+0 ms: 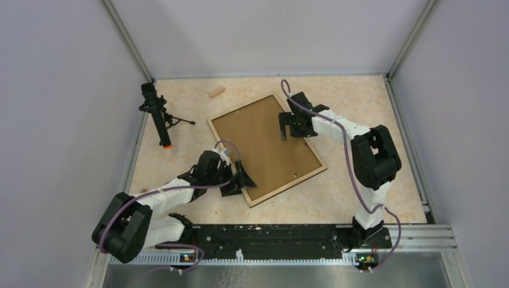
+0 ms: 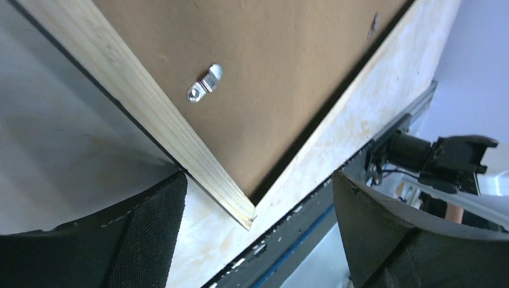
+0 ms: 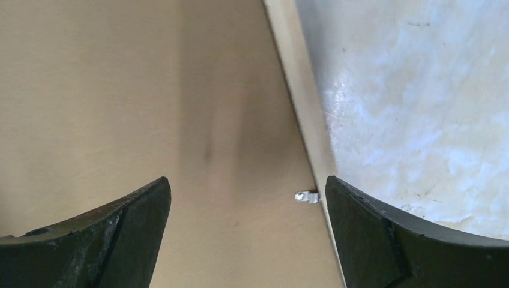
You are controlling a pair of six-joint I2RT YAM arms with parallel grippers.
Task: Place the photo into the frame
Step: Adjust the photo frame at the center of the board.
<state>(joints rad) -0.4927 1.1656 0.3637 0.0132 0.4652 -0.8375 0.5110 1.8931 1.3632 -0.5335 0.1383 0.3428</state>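
- The pale-wood, thin-railed rectangular frame (image 1: 241,108) lies back-up and skewed on the table (image 1: 360,198), with a flat brown backing board (image 1: 267,147) inside it
- The left gripper (image 1: 239,183) is spread wide, with the frame's near corner between its fingers
- The right gripper (image 1: 291,129) is also wide, over the far-right rail

The desk (image 1: 360,102) was recorded as pale, marbled beige. The frame (image 1: 288,186) was found lying near its middle, turned at an angle, pale wood face up, with a brown backing board (image 1: 264,147) seated inside. A small wooden peg (image 1: 216,92) was noted near the far edge. A black tripod stand (image 1: 157,114) was noted at the left.
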